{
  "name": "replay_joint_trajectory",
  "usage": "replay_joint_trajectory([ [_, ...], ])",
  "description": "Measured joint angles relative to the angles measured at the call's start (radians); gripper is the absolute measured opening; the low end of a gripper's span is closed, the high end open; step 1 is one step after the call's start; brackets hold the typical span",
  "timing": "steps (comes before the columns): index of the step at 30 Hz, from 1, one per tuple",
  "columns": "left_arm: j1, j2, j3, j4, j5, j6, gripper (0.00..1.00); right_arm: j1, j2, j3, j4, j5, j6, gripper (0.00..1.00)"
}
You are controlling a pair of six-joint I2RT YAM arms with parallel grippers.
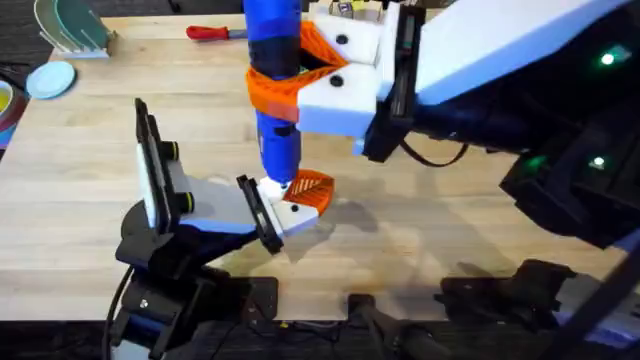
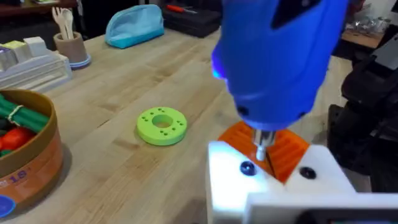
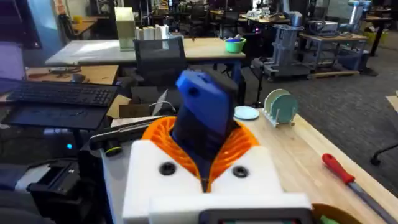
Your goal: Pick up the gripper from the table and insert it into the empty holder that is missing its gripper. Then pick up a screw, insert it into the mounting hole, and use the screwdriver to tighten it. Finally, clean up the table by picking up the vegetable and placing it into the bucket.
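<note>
Two arms work one joint: the right gripper (image 1: 290,88) is clamped on the blue screwdriver (image 1: 278,145), orange pads wrapped round its body, and holds it upright so the bit drops straight down below it. The left gripper (image 1: 292,208) sits low over the worktop (image 1: 430,200) directly under that bit, most likely presented as a steady fixture; it stands narrow, its fingertips close together. The orange gripper piece (image 2: 287,149) is already seated in the white holder (image 2: 280,186), so the insert step looks done. The bit tip (image 2: 263,144) hangs over the holder's face just beside the dark screw head (image 2: 247,168), and whether it is actually engaged cannot be told. A second dark head (image 2: 306,173) sits on the far side of the bit. The step in hand reads as tightening; the vertical hold keeps the bit in line with the hole axis, and any tilt risks it camming out. The bucket (image 2: 37,109) stands well off to the side of the left gripper, holding green and red items, with the green disc (image 2: 161,126) between it and the holder.
</note>
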Motion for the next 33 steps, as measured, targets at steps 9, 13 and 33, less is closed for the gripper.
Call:
replay_joint_trajectory([
  [9, 0.000, 0.000, 0.000, -0.001, 0.000, 0.000, 0.009, 0.000, 0.038, 0.000, 0.012, 0.001, 0.000, 0.022],
  [13, 0.000, 0.000, 0.000, 0.000, 0.000, 0.000, 0.009, 0.000, 0.042, 0.000, 0.013, 0.000, 0.000, 0.022],
  [33, 0.000, 0.000, 0.000, 0.000, 0.000, 0.000, 0.009, 0.000, 0.046, 0.000, 0.094, -0.008, 0.000, 0.022],
])
